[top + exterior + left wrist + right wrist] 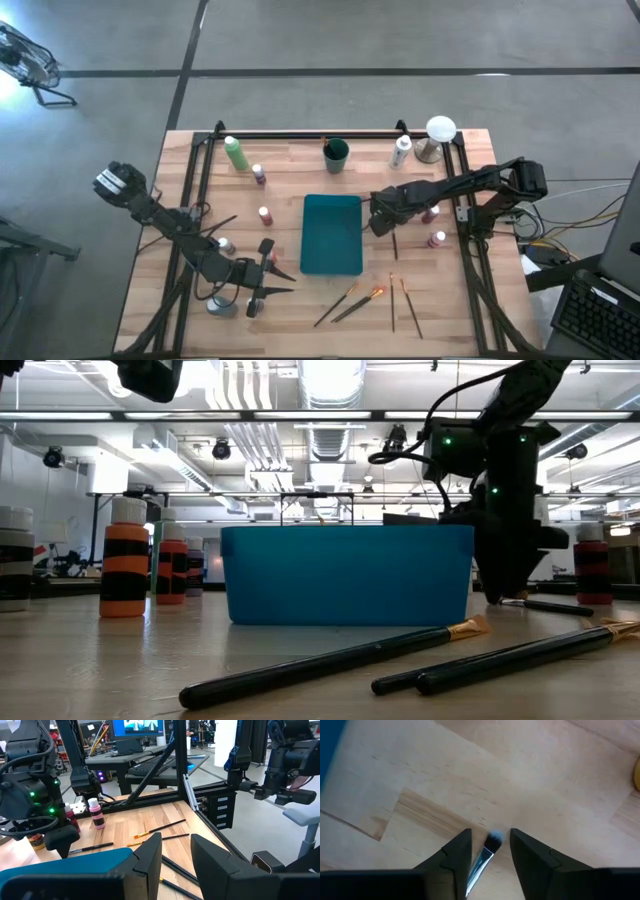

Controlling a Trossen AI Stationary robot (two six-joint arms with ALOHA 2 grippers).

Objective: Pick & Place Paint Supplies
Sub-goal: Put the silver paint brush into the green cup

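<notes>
I am lowering the right claw (490, 851), jaws apart, around a brush (486, 851) beside the teal tray (331, 236), which looks bare. The left claw (176, 857) is waiting, slightly parted and holding nothing; bottles and brushes are lying scattered on the counter (290, 170).

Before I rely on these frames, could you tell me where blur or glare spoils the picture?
Low view: the nearest brushes are soft, and the ceiling lights glare. Right wrist view: the brush tip between the right gripper fingers is blurred. Left wrist view: the teal tray edge up close is smeared. High view: evenly lit, apart from a bright patch at the upper left corner.
</notes>
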